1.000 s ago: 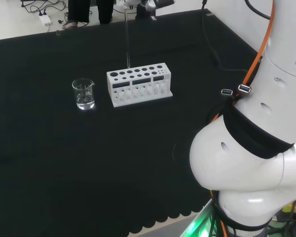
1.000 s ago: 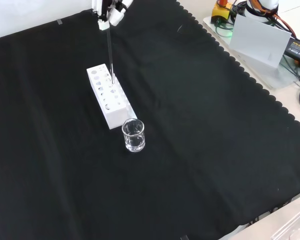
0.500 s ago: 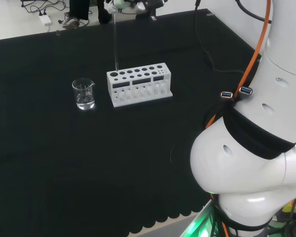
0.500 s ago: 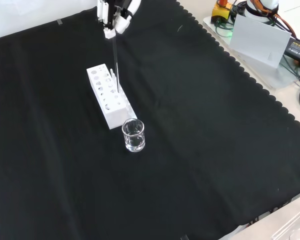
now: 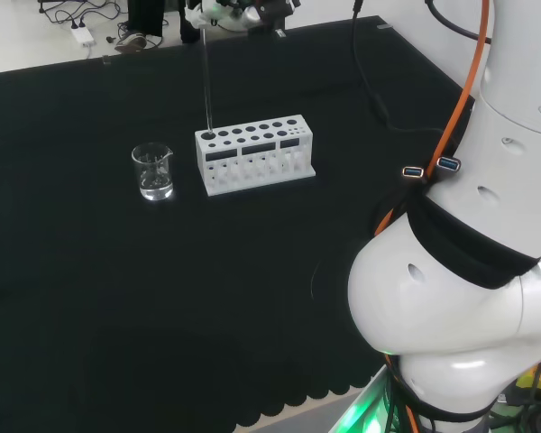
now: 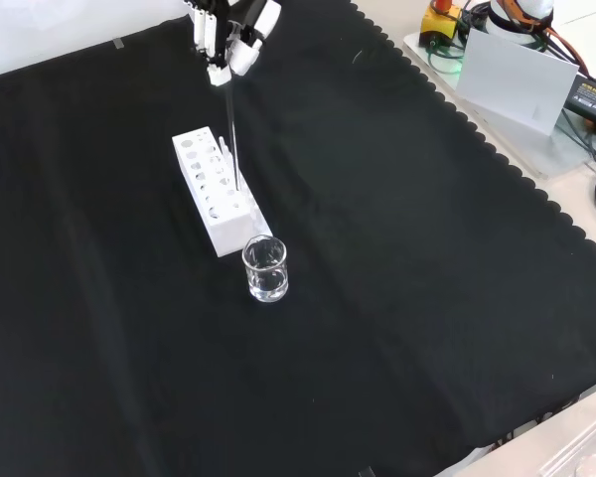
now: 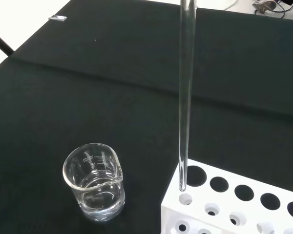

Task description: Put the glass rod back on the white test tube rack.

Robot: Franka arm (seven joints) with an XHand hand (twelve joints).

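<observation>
Black cloth [image 6: 397,258]: hand [image 6: 228,40] pinches glass rod [image 6: 230,129] above rack [image 6: 217,194].

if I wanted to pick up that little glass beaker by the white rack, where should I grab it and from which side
Take the beaker round its straight wall, about halfway up, below the flared rim. It stands upright and apart from the white test tube rack, with bare cloth on the side away from the rack, so coming from that side is probably best. The hand is shut on the glass rod above the rack.
</observation>
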